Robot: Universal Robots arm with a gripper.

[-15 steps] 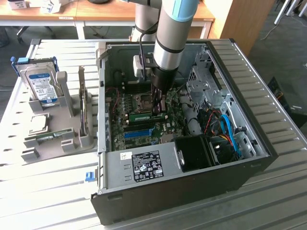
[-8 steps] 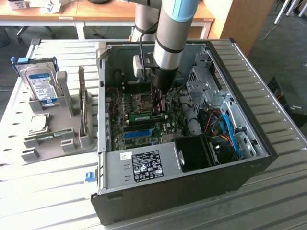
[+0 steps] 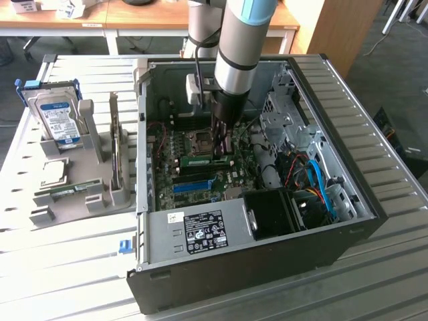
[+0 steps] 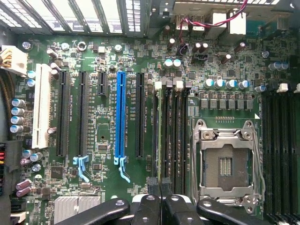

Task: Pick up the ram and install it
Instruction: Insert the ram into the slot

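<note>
Ext view: hard daylight, brightest toward 8 o'clock. Slatted table (image 3: 53,261) there is blown out to white, detail lost. PC case (image 3: 267,274) interior is much dimmer, its walls shade the board; front panel at 6 o'clock is near black. Soft highlight down the arm (image 3: 237,40) tube. Wrist view: motherboard (image 4: 101,173) evenly lit, no hard shadows. Vent slots (image 4: 79,11) clipped white, small glints on gripper (image 4: 161,187) links.

An open computer case (image 3: 281,264) lies on the slatted tabletop (image 3: 60,267); a grey rack (image 3: 100,190) beside it, toward the tabletop's edge on the exterior view's left, holds a hard drive (image 3: 55,115) upright. Inside the case are a blue slot (image 4: 120,112), a white slot (image 4: 42,105) and a processor socket (image 4: 226,164).
</note>
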